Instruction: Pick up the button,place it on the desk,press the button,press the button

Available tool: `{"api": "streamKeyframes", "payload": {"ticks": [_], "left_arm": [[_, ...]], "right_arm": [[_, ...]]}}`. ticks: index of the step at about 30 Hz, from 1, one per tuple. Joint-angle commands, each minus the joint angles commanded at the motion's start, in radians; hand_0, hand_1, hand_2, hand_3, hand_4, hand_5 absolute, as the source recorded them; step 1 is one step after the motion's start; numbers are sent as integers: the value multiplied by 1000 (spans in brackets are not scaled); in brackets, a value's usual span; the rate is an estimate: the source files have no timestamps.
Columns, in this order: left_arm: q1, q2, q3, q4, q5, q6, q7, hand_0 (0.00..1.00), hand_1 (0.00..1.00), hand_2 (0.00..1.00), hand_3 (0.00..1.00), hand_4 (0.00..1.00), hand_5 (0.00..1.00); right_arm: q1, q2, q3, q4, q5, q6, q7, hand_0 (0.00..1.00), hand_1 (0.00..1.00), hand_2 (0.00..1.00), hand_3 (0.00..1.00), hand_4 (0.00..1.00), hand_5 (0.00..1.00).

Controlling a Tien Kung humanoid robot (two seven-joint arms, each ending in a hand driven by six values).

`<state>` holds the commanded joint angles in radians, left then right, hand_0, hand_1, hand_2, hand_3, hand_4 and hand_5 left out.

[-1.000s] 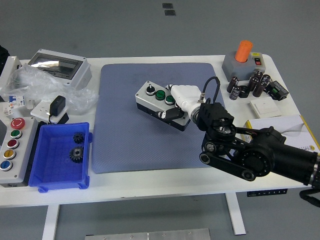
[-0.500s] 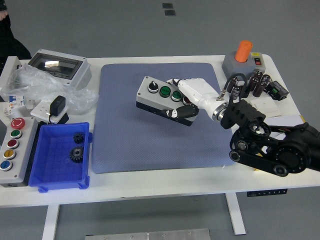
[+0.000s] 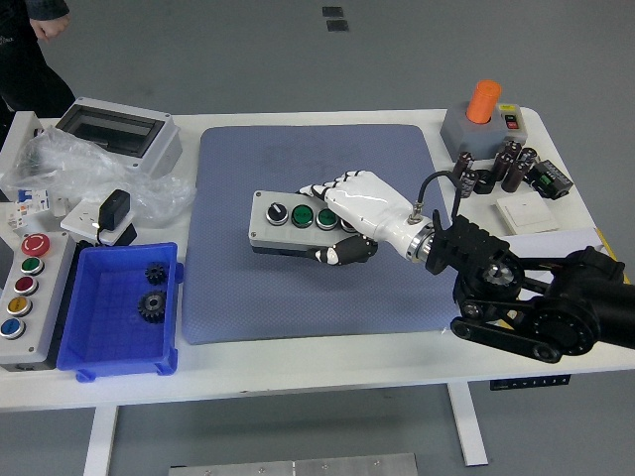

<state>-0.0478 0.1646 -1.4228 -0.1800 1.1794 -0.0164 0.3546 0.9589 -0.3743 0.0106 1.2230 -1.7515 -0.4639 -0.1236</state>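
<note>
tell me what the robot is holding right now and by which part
The right hand grips the grey push-button box by its right end, fingers over the top and thumb on the near side. The box is held above the blue mat.

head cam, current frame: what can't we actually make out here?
- Button box, head view: its right end is covered by the right robot hand, so any button there is hidden.
- How far the box is lifted above the blue mat: not clear from above.
- Person, top left: cut off by the picture's edge.
- Left robot hand: out of view.
</note>
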Motion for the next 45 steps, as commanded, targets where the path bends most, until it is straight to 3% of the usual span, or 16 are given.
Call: {"api": "streamKeyframes", "payload": {"ticks": [2, 3, 8, 9, 20, 21, 26, 27, 32, 33, 44, 45], "left_arm": [[0, 0, 0, 0, 0, 0, 1, 642, 650, 573, 624, 586, 231], [0, 0, 0, 0, 0, 0, 1, 643, 649, 573, 624, 585, 234], [1, 0, -8, 0, 7, 0, 8, 643, 649, 573, 624, 585, 234], [1, 0, -8, 0, 7, 0, 9, 642, 651, 573, 624, 585, 236], [-3, 2, -14, 0, 12, 0, 11, 642, 651, 573, 625, 583, 237], [-3, 2, -14, 0, 13, 0, 11, 642, 651, 574, 625, 583, 237], [-3, 2, -14, 0, 13, 0, 11, 642, 651, 574, 625, 583, 237], [-3, 2, -14, 0, 13, 0, 11, 641, 650, 574, 624, 582, 236], [-4, 3, -12, 0, 12, -1, 11, 641, 650, 574, 624, 582, 236], [-4, 3, -12, 0, 12, -2, 11, 641, 650, 573, 623, 581, 235], [-5, 5, -9, 0, 9, -3, 13, 641, 650, 573, 623, 580, 236], [-5, 5, -9, 0, 10, -3, 13, 641, 651, 571, 622, 579, 233]], "right_arm": [[-1, 11, 0, -19, 1, 8, 1, 690, 646, 423, 413, 231, 2], [-1, 16, 0, -28, 2, 11, 1, 716, 659, 534, 421, 227, 2], [-8, 40, 1, -72, -11, 32, -6, 716, 659, 534, 421, 227, 2], [-9, 43, 2, -77, -15, 36, -8, 716, 664, 606, 424, 237, 2], [-2, 53, -2, -91, -55, 67, -32, 710, 662, 656, 428, 246, 2], [-1, 54, -1, -92, -56, 71, -33, 708, 657, 661, 477, 326, 2], [5, 52, 4, -97, -57, 92, -33, 708, 657, 661, 477, 326, 2], [7, 51, 5, -98, -55, 97, -33, 712, 655, 657, 569, 508, 2], [17, 48, 1, -104, -48, 126, -33, 712, 655, 657, 569, 508, 2], [18, 47, 0, -106, -47, 131, -33, 721, 665, 655, 679, 607, 2], [26, 44, -5, -114, -47, 172, -41, 723, 673, 670, 711, 633, 2], [27, 44, -5, -115, -47, 175, -42, 736, 682, 710, 770, 662, 2]]}}
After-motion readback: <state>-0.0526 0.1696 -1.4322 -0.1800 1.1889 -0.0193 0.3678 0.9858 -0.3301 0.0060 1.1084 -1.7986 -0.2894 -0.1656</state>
